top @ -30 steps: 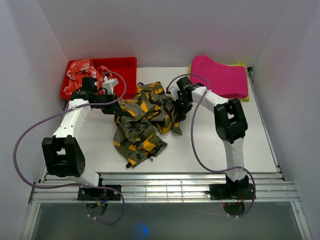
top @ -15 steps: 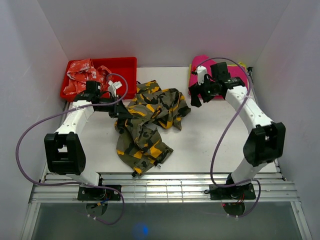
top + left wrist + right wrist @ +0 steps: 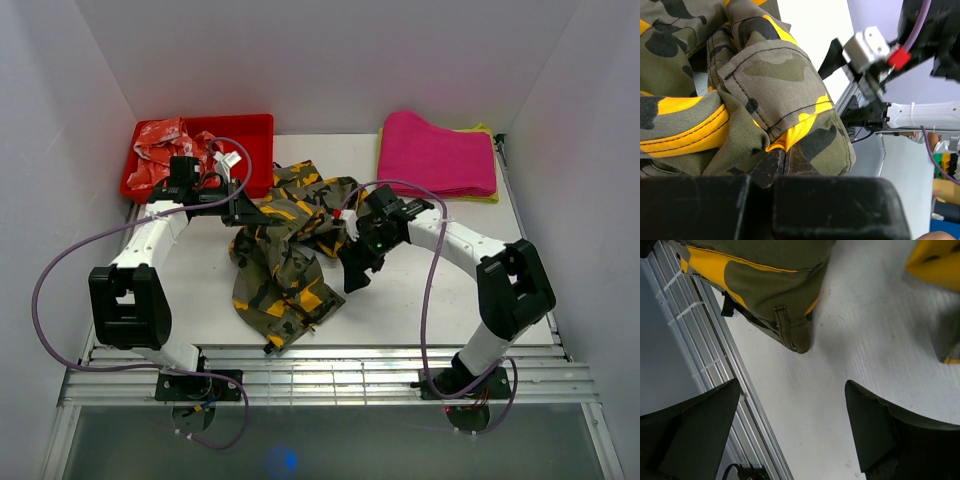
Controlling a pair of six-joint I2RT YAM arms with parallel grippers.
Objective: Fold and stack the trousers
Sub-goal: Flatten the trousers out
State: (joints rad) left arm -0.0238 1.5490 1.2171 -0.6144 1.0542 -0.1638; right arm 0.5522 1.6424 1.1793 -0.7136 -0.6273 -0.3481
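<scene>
My left hand (image 3: 252, 212) is clamped shut on a fold of the long camouflage-print cloth trousers (image 3: 285, 255) in olive, black and orange-yellow. The wrist view shows fabric bunched right at the closed fingertips. The trousers lie crumpled in the middle of the white table (image 3: 430, 300), long axis running from the far side toward the near edge, one leg end by the rail. My right hand (image 3: 352, 278) hangs with fingers wide apart, gripping nothing, just right of the heap, so the cloth lies to its left. The right hand looks nearer that loose near leg end. I'd say the reach goes left and slightly toward me.
</scene>
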